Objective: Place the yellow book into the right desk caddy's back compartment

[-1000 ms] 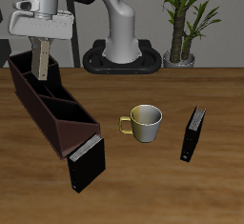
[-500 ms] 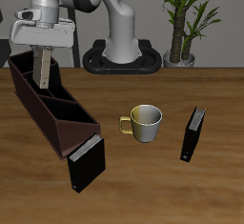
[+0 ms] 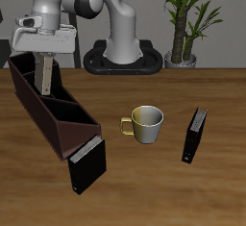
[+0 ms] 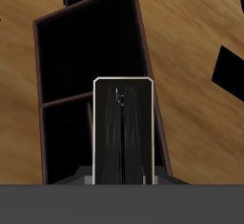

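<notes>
One change: gripper (image 3: pixel 44 57) lowered, clamped on yellow book (image 3: pixel 45 76), upper left of frame, entering right desk caddy (image 3: pixel 58 110) back compartment (image 3: pixel 27 76); release next, prob.

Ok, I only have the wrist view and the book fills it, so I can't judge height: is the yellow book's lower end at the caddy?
Observer: Yes. The yellow book hangs upright from the hand, and its lower end overlaps the back compartment. I can't tell how deep it is.
Operator: Anything crowding the right desk caddy?
Observer: A black book lies at the right desk caddy's opposite end, nearer the table's front edge.
</notes>
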Robot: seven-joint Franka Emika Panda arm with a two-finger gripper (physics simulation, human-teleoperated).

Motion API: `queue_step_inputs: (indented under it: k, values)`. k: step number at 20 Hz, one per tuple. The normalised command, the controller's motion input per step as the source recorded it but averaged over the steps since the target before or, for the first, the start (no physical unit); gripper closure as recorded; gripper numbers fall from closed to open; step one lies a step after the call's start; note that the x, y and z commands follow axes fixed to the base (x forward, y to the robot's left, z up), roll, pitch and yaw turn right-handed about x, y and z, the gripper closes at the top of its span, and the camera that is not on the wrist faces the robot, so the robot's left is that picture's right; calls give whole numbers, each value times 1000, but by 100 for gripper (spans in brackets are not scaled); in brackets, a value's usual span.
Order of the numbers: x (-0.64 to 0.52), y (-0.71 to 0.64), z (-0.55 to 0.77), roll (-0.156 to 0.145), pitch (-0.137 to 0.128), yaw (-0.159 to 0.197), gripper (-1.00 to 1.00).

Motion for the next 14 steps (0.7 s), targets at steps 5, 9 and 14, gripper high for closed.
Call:
queue_step_inputs:
  k: [5,9,14]
  values:
    - [48,-84,-210,-16,26,8,100]
    - [6,-181,-216,-48,35,-29,100]
    - [-14,-126,-268,-31,45,10,100]
